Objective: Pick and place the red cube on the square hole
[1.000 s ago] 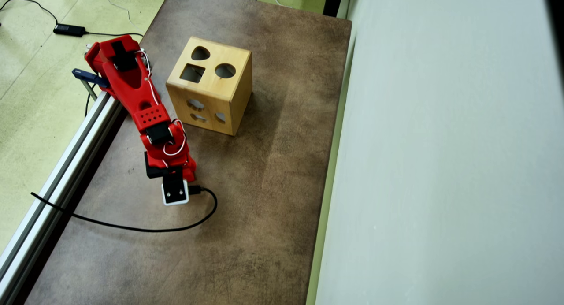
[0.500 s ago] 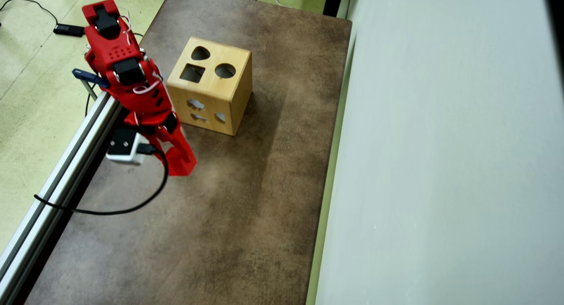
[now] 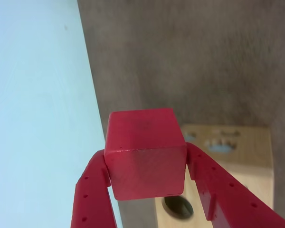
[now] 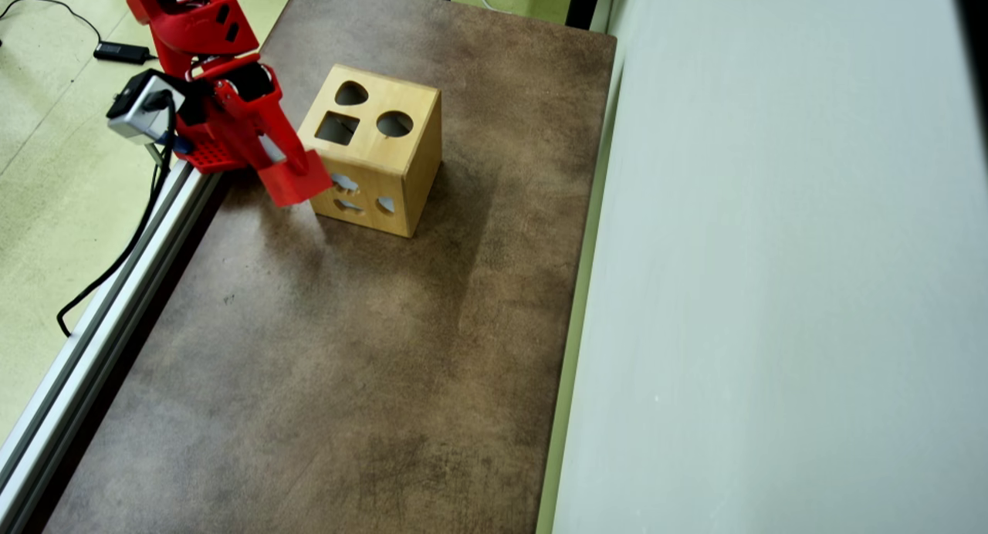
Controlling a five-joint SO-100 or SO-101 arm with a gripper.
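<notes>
My red gripper (image 3: 147, 164) is shut on the red cube (image 3: 145, 152), one finger on each side face. In the overhead view the cube (image 4: 295, 179) hangs in the gripper (image 4: 297, 175) above the table, just left of the wooden shape-sorter box (image 4: 401, 160). The box's top has a square hole (image 4: 337, 127), a round hole (image 4: 394, 123) and a rounded hole (image 4: 351, 93). The cube is beside the box, lower left of the square hole. In the wrist view the box (image 3: 249, 156) lies behind the cube with a round hole (image 3: 178, 206) showing; the square hole is hidden there.
The box stands on a brown mat (image 4: 347, 349). A pale wall or panel (image 4: 772, 287) runs along the mat's right side. A metal rail (image 4: 100, 318) borders the left edge, with black cables (image 4: 116, 264) on the floor beyond.
</notes>
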